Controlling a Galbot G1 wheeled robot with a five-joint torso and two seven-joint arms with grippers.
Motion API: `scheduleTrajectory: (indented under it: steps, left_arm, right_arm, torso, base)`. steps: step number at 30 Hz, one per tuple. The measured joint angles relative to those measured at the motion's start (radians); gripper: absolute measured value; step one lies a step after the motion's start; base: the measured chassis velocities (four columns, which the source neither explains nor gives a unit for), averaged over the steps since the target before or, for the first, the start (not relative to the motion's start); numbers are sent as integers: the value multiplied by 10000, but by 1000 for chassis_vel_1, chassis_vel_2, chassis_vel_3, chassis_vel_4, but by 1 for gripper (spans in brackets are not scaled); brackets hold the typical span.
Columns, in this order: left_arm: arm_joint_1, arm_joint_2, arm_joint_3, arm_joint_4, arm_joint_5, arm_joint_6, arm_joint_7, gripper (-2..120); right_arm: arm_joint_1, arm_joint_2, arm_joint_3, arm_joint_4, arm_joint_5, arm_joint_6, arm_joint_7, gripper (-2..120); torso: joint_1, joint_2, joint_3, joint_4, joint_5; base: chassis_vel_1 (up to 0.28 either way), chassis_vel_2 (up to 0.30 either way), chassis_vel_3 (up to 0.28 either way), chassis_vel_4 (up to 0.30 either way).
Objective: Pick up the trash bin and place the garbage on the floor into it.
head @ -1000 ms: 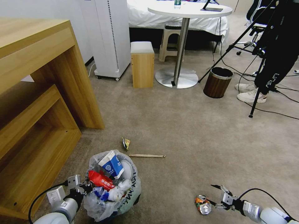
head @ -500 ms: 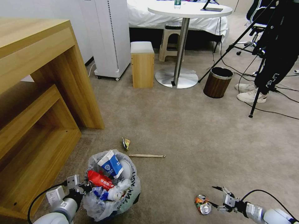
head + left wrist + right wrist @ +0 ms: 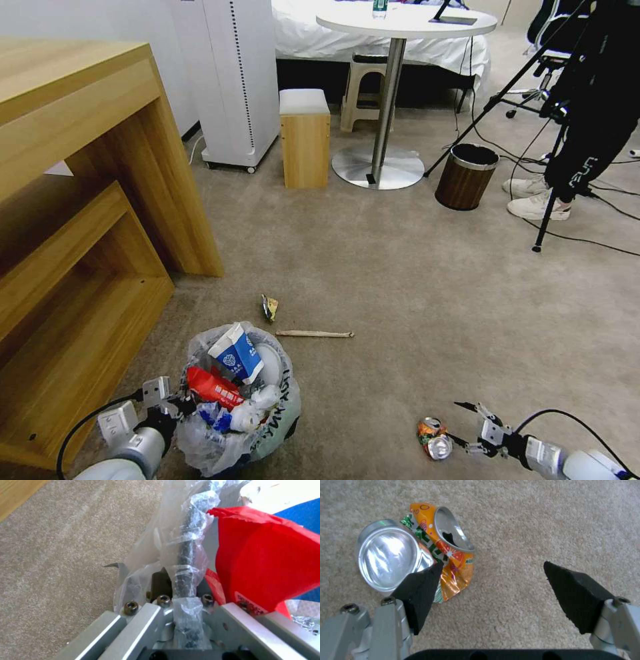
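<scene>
The trash bin (image 3: 277, 417) stands on the floor (image 3: 413, 293) near me, its white bag crammed with a blue-white cup (image 3: 237, 353) and a red wrapper (image 3: 213, 388). My left gripper (image 3: 177, 405) is shut on the bin's bagged rim (image 3: 186, 555), next to the red wrapper (image 3: 266, 562). A crushed orange can (image 3: 433, 438) lies on the carpet at the right. My right gripper (image 3: 460, 421) is open beside it. In the right wrist view one fingertip (image 3: 420, 587) overlaps the can (image 3: 420, 552) and the other is over bare carpet. A wooden stick (image 3: 313, 333) and a small wrapper (image 3: 269, 307) lie beyond the bin.
A wooden desk (image 3: 100, 200) walls in the left side. Farther off stand a white appliance (image 3: 233, 80), a wooden stool (image 3: 305, 137), a round table's base (image 3: 378, 167) and a brown wood-grain bin (image 3: 467, 177). Tripod legs (image 3: 550, 200), cables and a person's feet occupy the far right.
My right gripper has slid slightly back toward me beside the can, still open. The bin and left gripper have stayed in place.
</scene>
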Motion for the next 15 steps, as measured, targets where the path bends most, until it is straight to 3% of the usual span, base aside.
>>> scheduleTrajectory:
  steps: [15]
  left_arm:
    - [77, -145, 46, -148, 103, -64, -1, 0]
  right_arm:
    - [423, 323, -442, -180, -7, -7, 48, 78]
  torso:
    - [0, 0, 0, 0, -1]
  base:
    - [0, 0, 0, 0]
